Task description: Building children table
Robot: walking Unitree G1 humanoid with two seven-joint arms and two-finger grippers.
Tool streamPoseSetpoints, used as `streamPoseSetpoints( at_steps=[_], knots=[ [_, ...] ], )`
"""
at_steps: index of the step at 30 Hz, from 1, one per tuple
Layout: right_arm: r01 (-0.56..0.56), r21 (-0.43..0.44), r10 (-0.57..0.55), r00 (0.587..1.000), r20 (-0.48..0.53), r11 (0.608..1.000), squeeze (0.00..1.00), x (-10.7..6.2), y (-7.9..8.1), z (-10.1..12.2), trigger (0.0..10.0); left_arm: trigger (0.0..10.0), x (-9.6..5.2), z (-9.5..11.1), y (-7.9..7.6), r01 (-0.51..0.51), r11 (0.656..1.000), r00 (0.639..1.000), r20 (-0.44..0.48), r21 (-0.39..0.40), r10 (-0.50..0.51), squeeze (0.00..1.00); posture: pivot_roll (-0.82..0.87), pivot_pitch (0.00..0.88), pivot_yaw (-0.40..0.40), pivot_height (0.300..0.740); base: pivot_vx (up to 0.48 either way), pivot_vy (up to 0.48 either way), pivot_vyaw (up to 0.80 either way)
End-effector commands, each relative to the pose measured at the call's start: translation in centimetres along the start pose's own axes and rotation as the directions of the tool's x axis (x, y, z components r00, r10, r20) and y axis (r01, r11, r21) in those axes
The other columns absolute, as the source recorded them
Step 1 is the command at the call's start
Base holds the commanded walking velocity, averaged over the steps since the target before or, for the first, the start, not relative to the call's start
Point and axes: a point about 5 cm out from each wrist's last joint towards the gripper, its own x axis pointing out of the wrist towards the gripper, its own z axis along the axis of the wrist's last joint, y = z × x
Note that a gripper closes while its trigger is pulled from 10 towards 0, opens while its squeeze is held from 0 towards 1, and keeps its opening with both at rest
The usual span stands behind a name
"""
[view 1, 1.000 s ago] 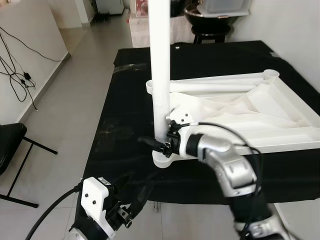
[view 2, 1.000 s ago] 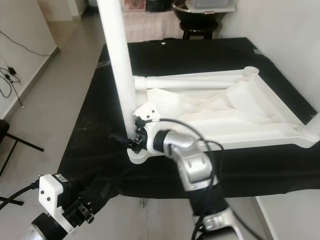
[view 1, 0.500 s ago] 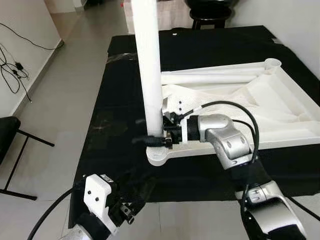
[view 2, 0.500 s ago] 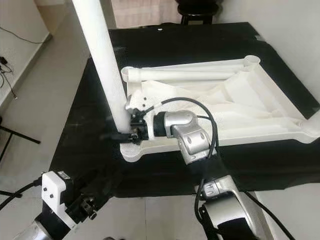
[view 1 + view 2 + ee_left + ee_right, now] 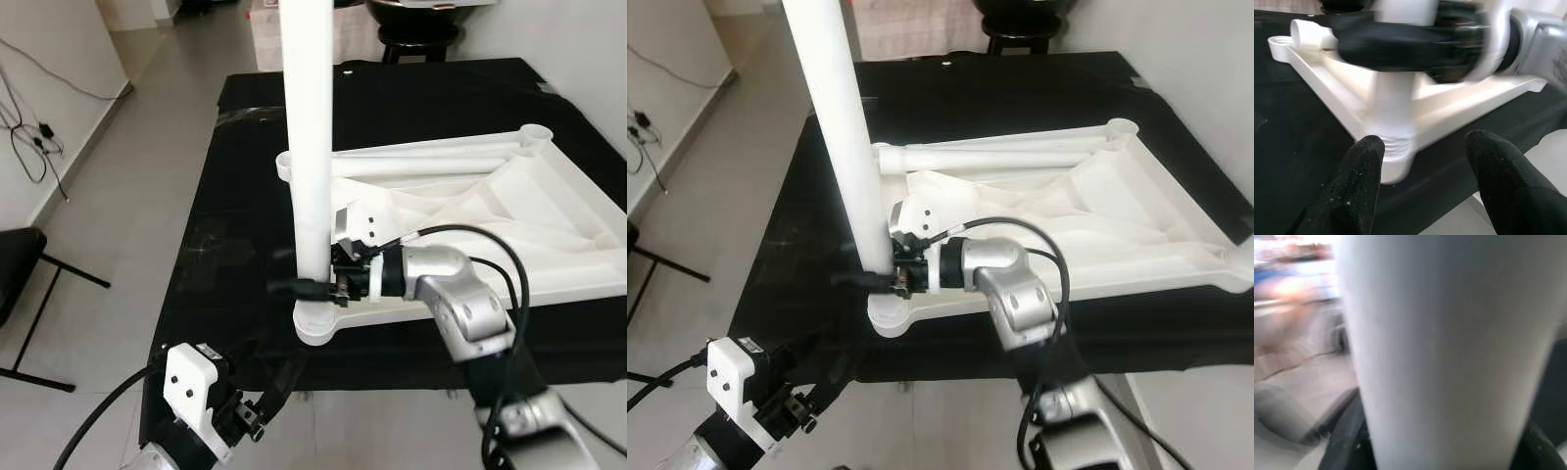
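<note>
The right gripper [image 5: 312,287] was clamped on the white table leg [image 5: 310,147], its long black fingers [image 5: 862,279] pressed to either side of the smooth round tube just above the base. The leg stood upright in the round corner socket [image 5: 320,322] of the upturned white plastic tabletop [image 5: 549,211], its threaded lower end visible above the socket in the left wrist view. The tabletop's underside was ribbed and matte, with a raised rim and a second white leg [image 5: 431,165] lying flat along its far edge. The tabletop rested on a black cloth-covered table [image 5: 240,225], the socket corner close to the cloth's near edge. The left gripper [image 5: 1422,186] hung higher than the tabletop, near that edge, with its rough-textured black fingers [image 5: 1354,188] spread apart, gripping nothing. Pale tiled floor [image 5: 118,225] lay open to the left, where a black chair [image 5: 20,279] stood apart from the table.
</note>
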Motion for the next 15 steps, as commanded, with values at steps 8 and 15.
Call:
streamPoseSetpoints(
  at_steps=[8,15],
  knots=[
    [0.502,-0.019,-0.497,0.851,-0.170,0.865,0.00,-1.9,0.9,-3.1,0.0,10.0,-0.1,-0.4,0.6,0.011,1.000,1.000,-0.027,-0.003,-0.011,0.00,0.05,0.146,0.049,0.740,0.000,0.000,0.00],
    [0.360,0.029,-0.354,0.926,-0.133,0.932,1.00,-0.4,1.6,-2.4,10.0,10.0,-0.2,-0.5,0.7,0.000,1.000,1.000,-0.026,-0.001,0.000,0.00,0.06,0.128,0.045,0.740,0.000,0.000,0.00]
  ],
)
